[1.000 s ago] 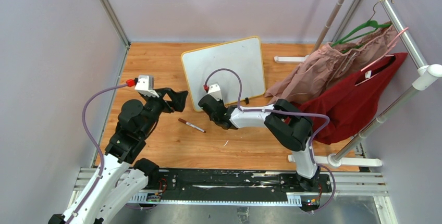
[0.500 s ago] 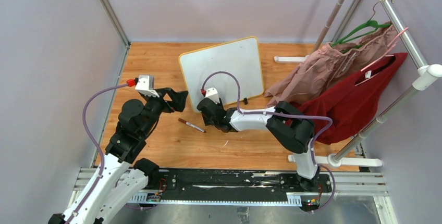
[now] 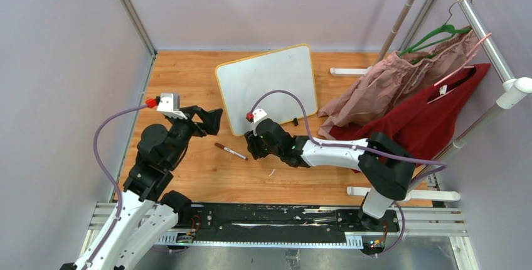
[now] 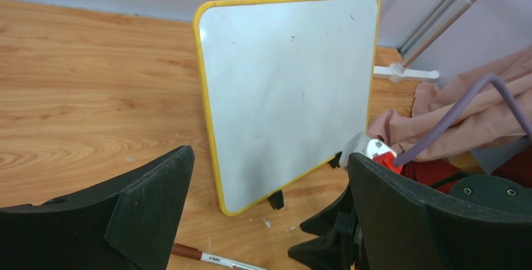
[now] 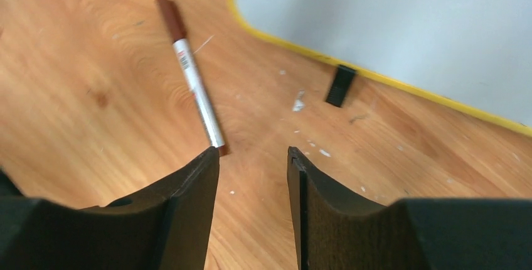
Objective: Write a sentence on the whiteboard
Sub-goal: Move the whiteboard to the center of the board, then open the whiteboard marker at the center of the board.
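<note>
The whiteboard (image 3: 268, 85) stands propped mid-back on the grainy wood worktop (image 3: 188, 75): rounded corners, thin yellow frame, glossy white face with faint specks. A slim silver marker (image 3: 231, 151) lies before it. Left gripper (image 3: 212, 121) jaws spread wide; right gripper (image 3: 254, 147) jaws narrowly parted, empty.

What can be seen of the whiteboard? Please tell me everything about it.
The whiteboard is a rectangular board with rounded corners and a thin yellow frame. Its white, smooth-looking surface carries no writing, only a few faint specks. It stands on its lower edge on the wooden table, leaning back, with a small black foot under that edge. A marker lies on the table in front of it, apart from it. Only the table is seen touching it.
</note>
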### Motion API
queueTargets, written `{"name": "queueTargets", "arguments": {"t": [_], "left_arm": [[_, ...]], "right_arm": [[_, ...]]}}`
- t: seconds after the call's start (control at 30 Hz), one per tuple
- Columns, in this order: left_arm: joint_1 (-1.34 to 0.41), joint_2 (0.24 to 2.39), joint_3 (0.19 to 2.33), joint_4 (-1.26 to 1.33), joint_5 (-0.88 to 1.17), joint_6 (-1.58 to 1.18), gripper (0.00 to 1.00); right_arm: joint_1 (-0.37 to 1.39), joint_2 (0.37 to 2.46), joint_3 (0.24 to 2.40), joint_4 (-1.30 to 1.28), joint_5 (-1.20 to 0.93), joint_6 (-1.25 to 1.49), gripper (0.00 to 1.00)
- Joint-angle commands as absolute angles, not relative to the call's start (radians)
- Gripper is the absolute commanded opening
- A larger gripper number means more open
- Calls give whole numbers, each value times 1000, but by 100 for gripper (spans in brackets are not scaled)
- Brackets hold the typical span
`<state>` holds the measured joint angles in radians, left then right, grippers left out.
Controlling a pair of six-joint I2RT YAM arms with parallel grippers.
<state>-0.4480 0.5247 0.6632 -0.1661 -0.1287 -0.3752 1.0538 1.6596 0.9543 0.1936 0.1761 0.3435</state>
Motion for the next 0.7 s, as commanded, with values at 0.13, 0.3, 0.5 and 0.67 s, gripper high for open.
{"name": "queueTargets", "arguments": {"t": [0.13, 0.3, 0.5, 0.67], "left_arm": [[-454, 449, 657, -152, -219, -358, 99], [-454, 434, 654, -157, -246, -354, 99], [-454, 436, 655, -157, -247, -351, 99], [-454, 436, 654, -156, -250, -350, 99]], "right_arm": [[1081, 1741, 1004, 261, -157, 172, 53], [1090, 1832, 1096, 217, -149, 163, 57], [1096, 1911, 1181, 144, -105, 128, 56], [1103, 1943, 1219, 105, -37, 100, 55]]}}
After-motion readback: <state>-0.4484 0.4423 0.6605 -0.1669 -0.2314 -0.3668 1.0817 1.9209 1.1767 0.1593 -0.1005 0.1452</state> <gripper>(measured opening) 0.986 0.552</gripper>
